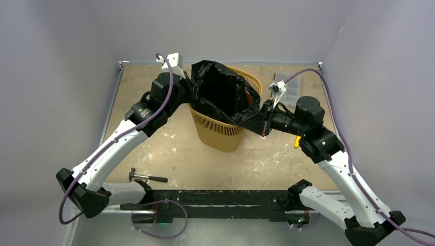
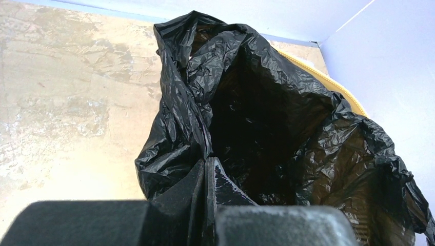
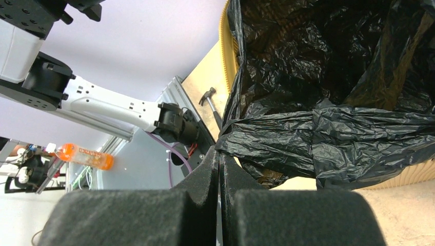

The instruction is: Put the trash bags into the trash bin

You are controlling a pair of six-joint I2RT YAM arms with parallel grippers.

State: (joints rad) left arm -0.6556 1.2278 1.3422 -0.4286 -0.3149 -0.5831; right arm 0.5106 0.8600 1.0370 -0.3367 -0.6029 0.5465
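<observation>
The bag [image 1: 220, 95] hangs open, partly down in the bin [image 1: 218, 134], with your left gripper [image 2: 205, 166] and right gripper [image 3: 219, 152] each clamped on opposite rim edges; judge it light, limp and slippery, so take hold where the film bunches thick.

The trash bag [image 2: 246, 128] was thin black plastic film, glossy and finely wrinkled. The trash bin [image 1: 218, 130] was matt orange-yellow plastic mesh. The jaws had matt black, grainy pads [image 3: 128, 215]. The surface [image 1: 267, 159] was pale, scuffed board; at its 7 o'clock, a hammer [image 1: 149, 178] showed a dull metal head.
</observation>
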